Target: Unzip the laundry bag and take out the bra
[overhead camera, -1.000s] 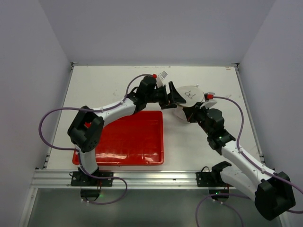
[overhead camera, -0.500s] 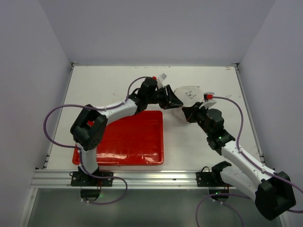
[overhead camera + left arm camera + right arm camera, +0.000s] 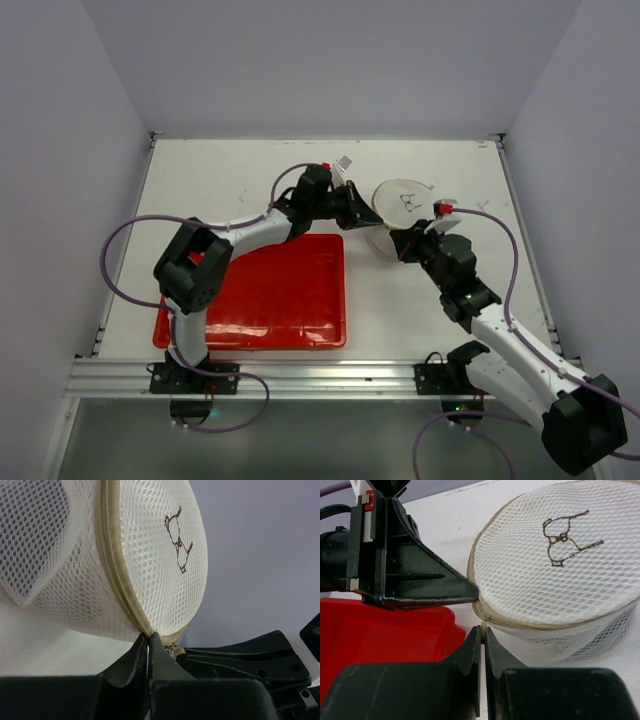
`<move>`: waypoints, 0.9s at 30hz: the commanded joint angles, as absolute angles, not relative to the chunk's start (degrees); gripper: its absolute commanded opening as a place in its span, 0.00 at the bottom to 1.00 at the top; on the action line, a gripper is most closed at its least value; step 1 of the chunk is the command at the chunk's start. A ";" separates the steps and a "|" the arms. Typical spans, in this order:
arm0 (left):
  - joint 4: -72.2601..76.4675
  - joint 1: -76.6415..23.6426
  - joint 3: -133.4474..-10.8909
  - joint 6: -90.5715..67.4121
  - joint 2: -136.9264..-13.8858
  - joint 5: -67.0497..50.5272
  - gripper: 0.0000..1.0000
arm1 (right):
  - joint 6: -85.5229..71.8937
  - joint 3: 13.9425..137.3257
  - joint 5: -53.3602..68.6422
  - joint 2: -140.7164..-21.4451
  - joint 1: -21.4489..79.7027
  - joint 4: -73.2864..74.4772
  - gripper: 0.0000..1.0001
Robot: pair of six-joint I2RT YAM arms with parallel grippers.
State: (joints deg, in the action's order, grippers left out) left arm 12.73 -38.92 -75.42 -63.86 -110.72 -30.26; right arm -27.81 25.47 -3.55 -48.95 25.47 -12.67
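Note:
The laundry bag [image 3: 405,196] is a round whitish mesh pouch with a tan zipper [image 3: 113,572] round its rim and a dark drawn mark on top. It sits right of the tray. My left gripper [image 3: 374,217] is shut, pinching the bag's rim seam [image 3: 148,636] from the left. My right gripper [image 3: 399,240] is shut on the small tan zipper pull [image 3: 483,626] at the bag's near edge. In the right wrist view the left gripper [image 3: 474,592] touches the rim just above that pull. The bra is hidden; no black fabric shows through the mesh [image 3: 560,580].
A red rectangular tray [image 3: 262,295] lies on the white table, left of the bag, its corner [image 3: 440,625] close to both grippers. White walls enclose the table at the back and sides.
My left gripper has gone from open to shut on the bag's rim. The bag has shifted slightly right and back. The right gripper stays shut on the pull.

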 commanded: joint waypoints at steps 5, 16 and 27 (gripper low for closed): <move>13.62 -34.72 -75.50 -61.79 -108.99 -31.37 0.00 | -24.52 27.42 -9.83 -45.18 25.66 -8.27 0.00; 9.67 -30.85 -76.29 -56.87 -108.63 -34.62 0.00 | -21.18 30.05 -17.14 -42.63 25.23 -0.88 0.00; 4.66 -29.53 -85.60 -53.79 -113.47 -35.86 0.02 | -20.91 28.92 -14.07 -43.42 25.22 -2.71 0.00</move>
State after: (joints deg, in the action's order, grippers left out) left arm 6.70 -31.40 -81.47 -56.03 -113.03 -36.93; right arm -21.17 29.21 -13.80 -44.23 25.50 -0.27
